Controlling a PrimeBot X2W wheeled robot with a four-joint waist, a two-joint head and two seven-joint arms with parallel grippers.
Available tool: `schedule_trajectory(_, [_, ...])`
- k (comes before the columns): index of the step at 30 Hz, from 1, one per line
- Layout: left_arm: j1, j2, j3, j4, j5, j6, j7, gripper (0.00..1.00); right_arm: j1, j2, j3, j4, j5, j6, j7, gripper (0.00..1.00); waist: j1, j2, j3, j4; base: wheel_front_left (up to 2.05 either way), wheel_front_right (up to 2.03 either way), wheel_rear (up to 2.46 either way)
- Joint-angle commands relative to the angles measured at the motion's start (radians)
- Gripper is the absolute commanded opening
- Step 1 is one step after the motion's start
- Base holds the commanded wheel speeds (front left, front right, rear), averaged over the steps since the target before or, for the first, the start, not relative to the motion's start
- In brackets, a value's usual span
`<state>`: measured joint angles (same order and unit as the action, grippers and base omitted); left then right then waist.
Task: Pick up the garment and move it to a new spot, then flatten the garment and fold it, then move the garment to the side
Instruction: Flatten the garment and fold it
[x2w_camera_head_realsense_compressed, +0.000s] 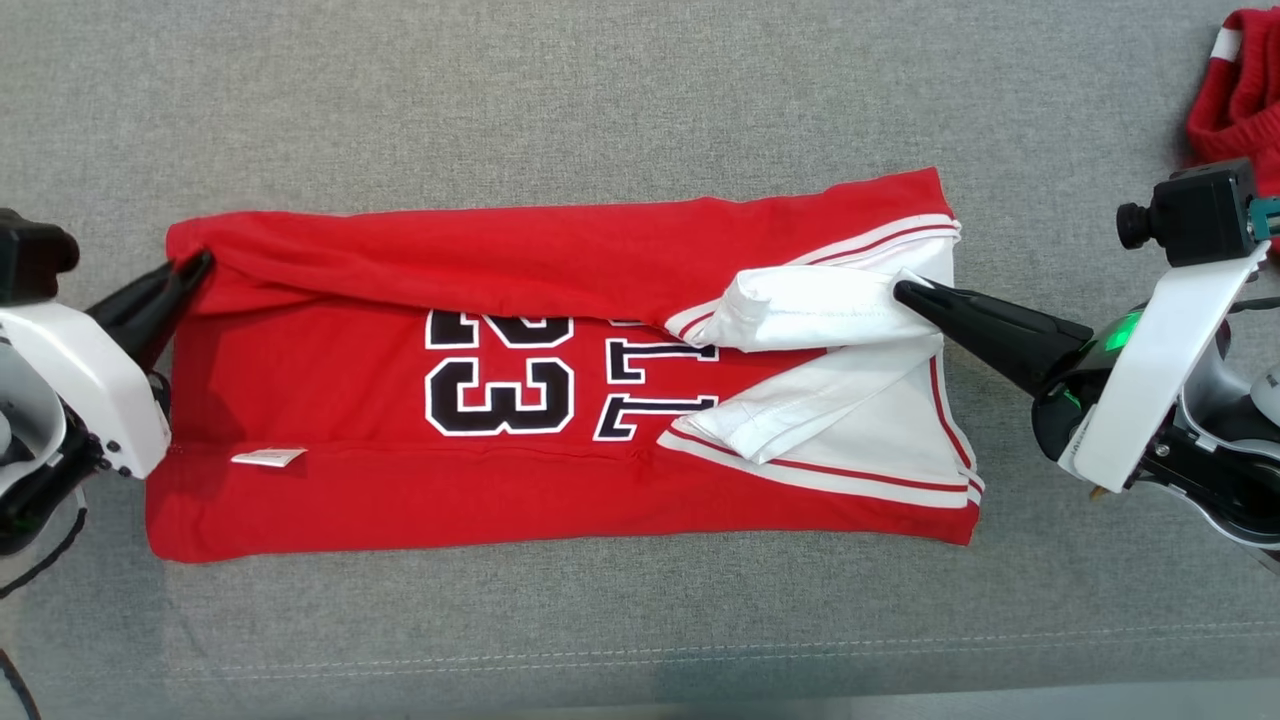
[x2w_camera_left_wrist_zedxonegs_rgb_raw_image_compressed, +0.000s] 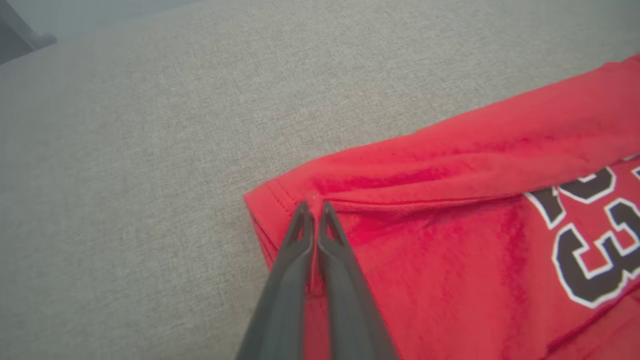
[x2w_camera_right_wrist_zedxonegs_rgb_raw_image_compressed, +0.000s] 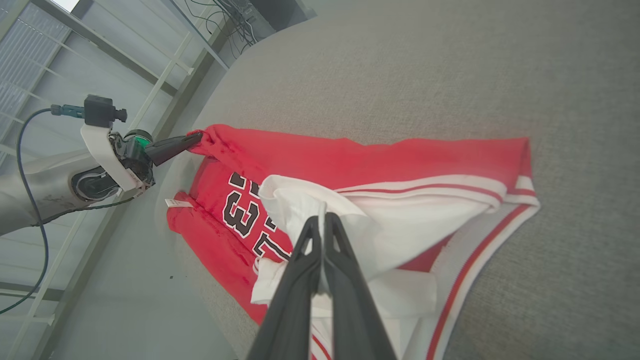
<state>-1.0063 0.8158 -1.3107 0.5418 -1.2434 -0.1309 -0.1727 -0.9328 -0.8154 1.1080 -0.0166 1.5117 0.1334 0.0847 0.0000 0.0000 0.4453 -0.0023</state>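
Observation:
The garment (x2w_camera_head_realsense_compressed: 400, 480) is a red jersey with a black "23" and white, red-striped sleeves, lying lengthwise on the grey surface. Its far long edge is folded over toward the middle. My left gripper (x2w_camera_head_realsense_compressed: 203, 264) is shut on the folded edge at the jersey's far left corner; in the left wrist view a pinch of red cloth shows between the tips of the left gripper (x2w_camera_left_wrist_zedxonegs_rgb_raw_image_compressed: 314, 206). My right gripper (x2w_camera_head_realsense_compressed: 902, 291) is shut on a bunched white sleeve at the right end, with white cloth caught between the fingers of the right gripper (x2w_camera_right_wrist_zedxonegs_rgb_raw_image_compressed: 323, 218). The left gripper (x2w_camera_right_wrist_zedxonegs_rgb_raw_image_compressed: 196, 136) also appears in the right wrist view.
Another red and white cloth (x2w_camera_head_realsense_compressed: 1238, 90) lies at the far right corner. The grey fabric surface (x2w_camera_head_realsense_compressed: 600, 100) spreads wide beyond the jersey. Its front edge (x2w_camera_head_realsense_compressed: 900, 695) runs along the bottom. A white label (x2w_camera_head_realsense_compressed: 268, 457) sticks out of the jersey's near fold.

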Motion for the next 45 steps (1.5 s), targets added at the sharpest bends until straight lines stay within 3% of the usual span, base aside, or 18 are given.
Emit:
schedule_trajectory(1, [-0.002, 0.052, 0.036, -0.005, 0.005, 0.0, 0.005, 0.0, 0.043, -0.016, -0.003, -0.008, 0.001, -0.003, -0.003, 0.0, 0.0, 0.0, -0.001, 0.0, 0.0, 0.0, 0.0])
schedule_trajectory(26, [0.096, 0.046, 0.031, 0.009, 0.021, 0.0, 0.014, 0.0, 0.096, -0.022, 0.043, 0.028, 0.05, -0.003, 0.025, 0.0, 0.0, 0.0, -0.059, 0.008, 0.0, 0.0, 0.0])
schedule_trajectory(27, [0.095, 0.043, 0.031, 0.018, 0.022, 0.0, 0.008, 0.53, 0.096, -0.019, 0.042, 0.036, 0.044, -0.003, 0.017, 0.39, 0.0, 0.0, -0.06, 0.009, 0.0, 0.0, 0.0])
schedule_trajectory(28, [0.093, 0.038, 0.031, 0.027, 0.023, 0.0, 0.002, 1.0, 0.097, -0.015, 0.043, 0.042, 0.043, -0.003, 0.014, 1.0, 0.0, 0.0, -0.061, 0.011, 0.0, 0.0, 0.0])
schedule_trajectory(36, [0.093, 0.008, 0.032, 0.084, 0.026, 0.0, -0.049, 1.0, 0.108, -0.033, 0.007, 0.055, 0.056, -0.003, -0.042, 1.0, 0.0, 0.0, -0.111, 0.023, 0.0, 0.0, 0.0])
schedule_trajectory(45, [0.123, -0.05, 0.09, 0.162, 0.042, 0.0, -0.088, 1.0, 0.141, 0.001, -0.024, 0.196, -0.061, -0.003, -0.25, 1.0, 0.0, 0.0, -0.193, 0.041, 0.0, 0.0, 0.0])
